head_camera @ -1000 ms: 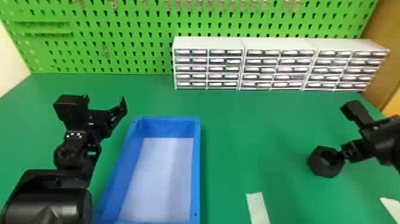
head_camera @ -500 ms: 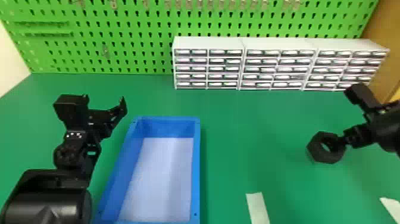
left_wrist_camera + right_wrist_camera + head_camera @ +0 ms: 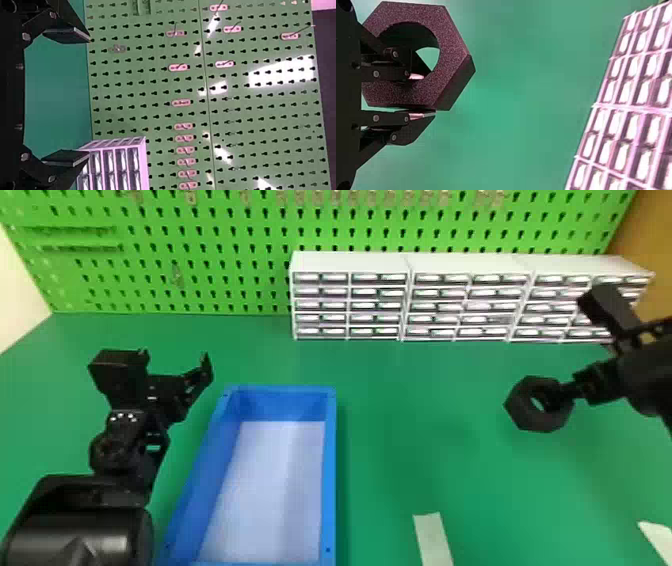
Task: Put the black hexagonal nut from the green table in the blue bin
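Observation:
At the right of the head view my right gripper point(image 3: 562, 392) is shut on the black hexagonal nut point(image 3: 530, 420), which hangs above the green table point(image 3: 425, 400). In the right wrist view one finger of the right gripper point(image 3: 421, 97) passes into the hole of the nut point(image 3: 455, 47) and the other lies against its outer side, pinching the wall. The blue bin point(image 3: 330, 470) stands left of the nut, with nothing lying in it. Beyond the bin's left side my left gripper point(image 3: 175, 362) is parked with its fingers apart; the left wrist view shows the left gripper point(image 3: 75, 97) open.
White drawer cabinets point(image 3: 350, 265) line the table's back edge before a green pegboard point(image 3: 200, 250). A pale tape strip point(image 3: 432, 537) lies on the table right of the bin, and another piece point(image 3: 657, 537) is near the right edge.
My right gripper and the nut have risen from the table, and the nut now appears slightly farther up and left. The left arm has kept its place.

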